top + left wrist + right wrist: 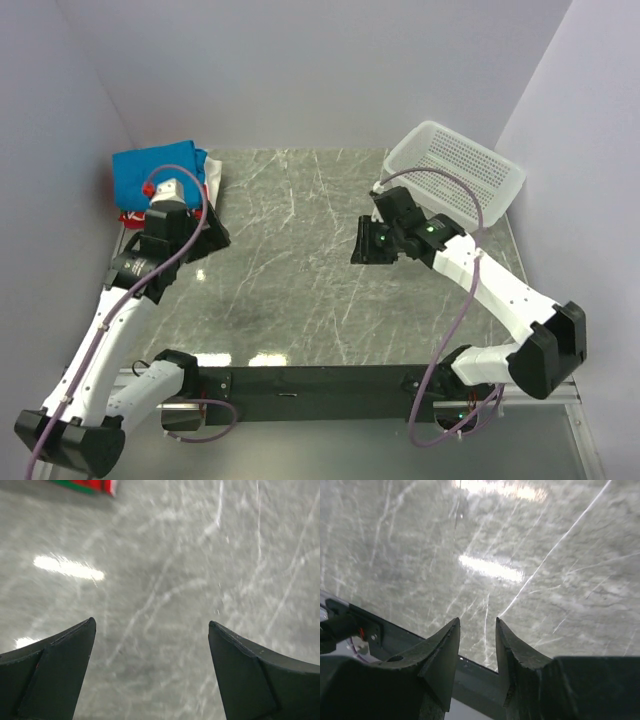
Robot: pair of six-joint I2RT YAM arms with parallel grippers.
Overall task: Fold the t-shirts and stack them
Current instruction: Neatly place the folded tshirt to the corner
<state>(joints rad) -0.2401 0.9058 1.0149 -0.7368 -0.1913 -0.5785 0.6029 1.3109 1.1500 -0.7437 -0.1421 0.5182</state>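
A folded bright-blue t-shirt (155,170) lies at the far left corner of the table. Under it is the red-and-white t-shirt (214,180), of which only edges show. A red strip of that t-shirt (95,485) sits at the top left of the left wrist view. My left gripper (213,232) hovers just in front of the pile, and in its own view the left gripper (151,622) is wide open over bare marble. Over the middle right of the table my right gripper (362,243) hangs, and its own view shows the right gripper (477,622) with a narrow gap and nothing in it.
A white perforated basket (455,170) stands tilted at the far right corner, behind the right arm. The grey marble table (300,270) is walled on the left, back and right. Its near edge with a dark rail (470,675) shows under the right fingers.
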